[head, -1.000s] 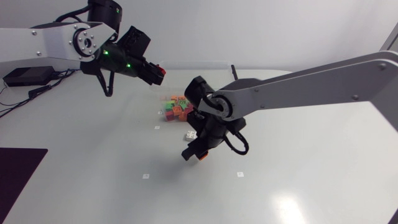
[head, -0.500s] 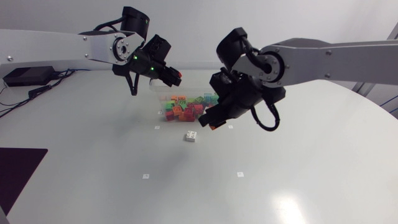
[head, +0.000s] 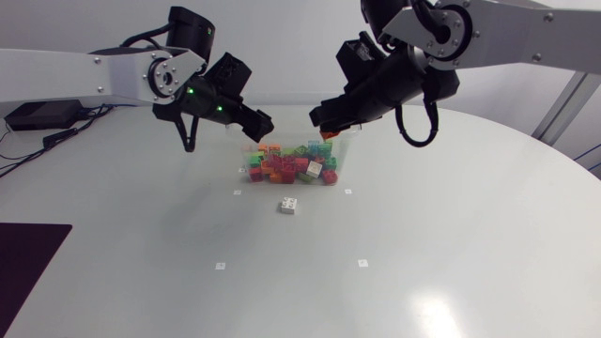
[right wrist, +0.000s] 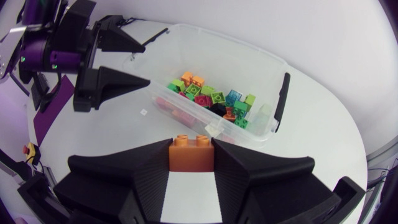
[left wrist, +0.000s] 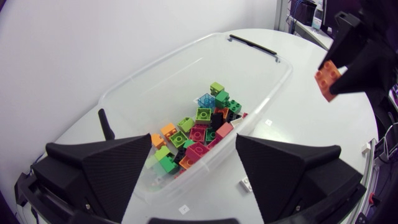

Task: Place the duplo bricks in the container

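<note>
Gripper, right [right wrist: 191, 144]: matte black wedge fingers clenched on one orange brick [right wrist: 191, 159], a two-stud block of smooth plastic, held in the air with its studs pointing ahead toward the container [right wrist: 271, 62].

Gripper, left [left wrist: 194, 148]: fingers spread wide, nothing between them, poised over one end of the container.

Container: clear, thin-walled rectangular tub with rounded corners and a black handle [right wrist: 283, 98] at each end, standing on the pale glossy table [head: 451, 263].

Contents: loose heap of bricks [right wrist: 211, 99] in green, orange, red, pink and translucent blue.

White brick [head: 288, 206]: single, studded, lying on the table just outside the container's long wall.
</note>
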You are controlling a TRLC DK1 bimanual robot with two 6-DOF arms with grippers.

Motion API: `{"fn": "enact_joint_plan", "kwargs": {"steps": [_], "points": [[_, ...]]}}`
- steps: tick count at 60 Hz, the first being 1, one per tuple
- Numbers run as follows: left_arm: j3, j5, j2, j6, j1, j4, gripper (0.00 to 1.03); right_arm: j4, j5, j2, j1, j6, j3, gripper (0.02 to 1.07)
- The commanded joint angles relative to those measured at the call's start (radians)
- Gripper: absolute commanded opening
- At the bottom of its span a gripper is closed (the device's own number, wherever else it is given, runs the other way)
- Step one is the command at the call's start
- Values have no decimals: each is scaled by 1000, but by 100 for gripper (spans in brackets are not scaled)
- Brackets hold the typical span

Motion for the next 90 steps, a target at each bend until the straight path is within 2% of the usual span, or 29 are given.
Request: {"fn": "enact_joint_plan", "kwargs": {"steps": [1, 10, 16, 30, 48, 50, 52, 57, 60, 76, 90], "points": [[-83, -2, -87, 32, 7, -6, 98, 23, -3, 42, -8, -9, 51, 38], [-183, 13, -196, 49, 7, 63, 98, 43, -3, 83, -13, -8, 97, 38], [-212, 25, -253, 48, 2, 69, 98, 66, -3, 109, -13, -6, 123, 38], [-342, 33, -421, 45, -42, 135, 98, 138, 5, 177, -30, -11, 162, 38], [-474, 32, -457, 75, -74, 106, 98, 193, 43, 339, -34, -14, 263, 39], [-482, 32, -457, 78, -76, 100, 98, 193, 48, 353, -34, -16, 277, 45], [-490, 32, -457, 78, -82, 97, 98, 185, 55, 370, -36, -16, 297, 56], [-503, 30, -449, 80, -96, 84, 98, 141, 57, 404, -44, -16, 344, 90], [-516, 30, -435, 78, -111, 77, 98, 133, 63, 405, -47, -16, 350, 100], [-503, -30, -314, 34, -171, 54, 98, 127, 87, 324, -54, -16, 309, 102], [-401, -111, -176, -83, -205, -34, 97, 185, 127, 144, -54, 1, 132, 102]]}}
